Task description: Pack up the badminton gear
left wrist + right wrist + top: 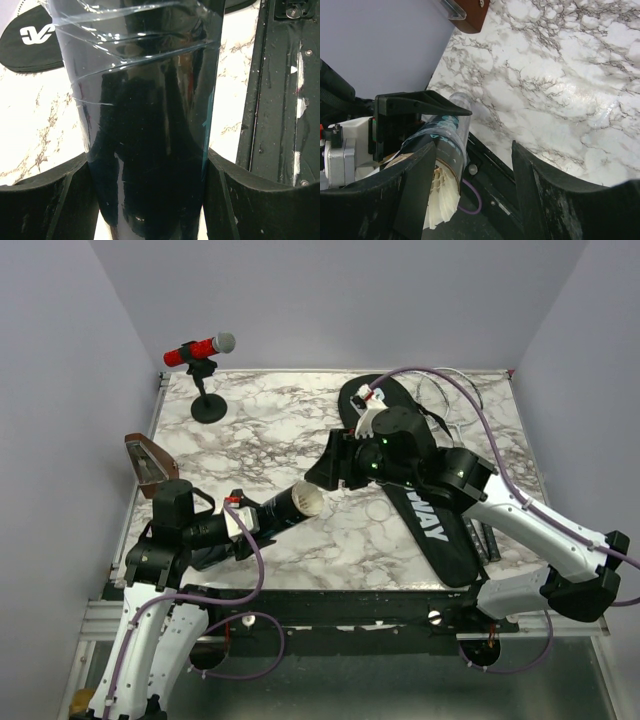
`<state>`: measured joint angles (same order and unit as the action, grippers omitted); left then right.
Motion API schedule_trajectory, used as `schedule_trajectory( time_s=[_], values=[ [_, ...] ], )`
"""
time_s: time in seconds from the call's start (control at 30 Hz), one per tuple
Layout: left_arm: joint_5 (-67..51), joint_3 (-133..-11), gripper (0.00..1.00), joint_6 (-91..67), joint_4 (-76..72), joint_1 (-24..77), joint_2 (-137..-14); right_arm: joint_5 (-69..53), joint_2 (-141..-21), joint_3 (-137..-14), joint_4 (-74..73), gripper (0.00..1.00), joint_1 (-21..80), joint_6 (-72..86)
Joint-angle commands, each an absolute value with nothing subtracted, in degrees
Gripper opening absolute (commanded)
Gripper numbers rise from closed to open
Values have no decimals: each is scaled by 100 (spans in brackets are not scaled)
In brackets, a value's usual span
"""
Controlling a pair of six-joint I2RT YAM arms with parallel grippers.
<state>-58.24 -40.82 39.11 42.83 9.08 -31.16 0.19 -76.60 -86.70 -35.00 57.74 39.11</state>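
Your left jaws clamp the black tube [275, 512], held tilted over the near-left surface [280, 430], with a shuttlecock [312, 503] in its open mouth. Your right jaws are spread, gripping nothing, just beside that mouth. Black racket bag [430, 525] lies flat at right.

We see the left gripper [150, 210] clamping the black tube [150, 150], one dark finger [45, 200] pressed against each side. Clear film wraps the tube's farther part. Beyond it the black bag [30, 45] lies on the marble table [40, 120], and a black rail [280, 100] runs along the table's near edge.
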Motion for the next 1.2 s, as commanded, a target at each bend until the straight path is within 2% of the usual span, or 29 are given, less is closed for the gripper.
schedule_trajectory(
  time_s=[0.0, 0.17, 0.5, 1.17],
  values=[
    [-5977, -4280, 33, 4017, 4210, 888, -3050, -80, -7454, -8956, -4086, 71, 5818, 3648],
    [-5994, -4245, 33, 4017, 4228, 888, -3015, 185, -7225, -8965, -4140, 71, 5827, 3639],
    [-6029, -4315, 33, 3964, 4192, 888, -3059, -966, -7356, -8508, -3797, 75, 5827, 3586],
    [-6126, -4430, 34, 3973, 4122, 896, -3041, -1477, -8139, -7981, -2646, 73, 5932, 4034]
  ],
)
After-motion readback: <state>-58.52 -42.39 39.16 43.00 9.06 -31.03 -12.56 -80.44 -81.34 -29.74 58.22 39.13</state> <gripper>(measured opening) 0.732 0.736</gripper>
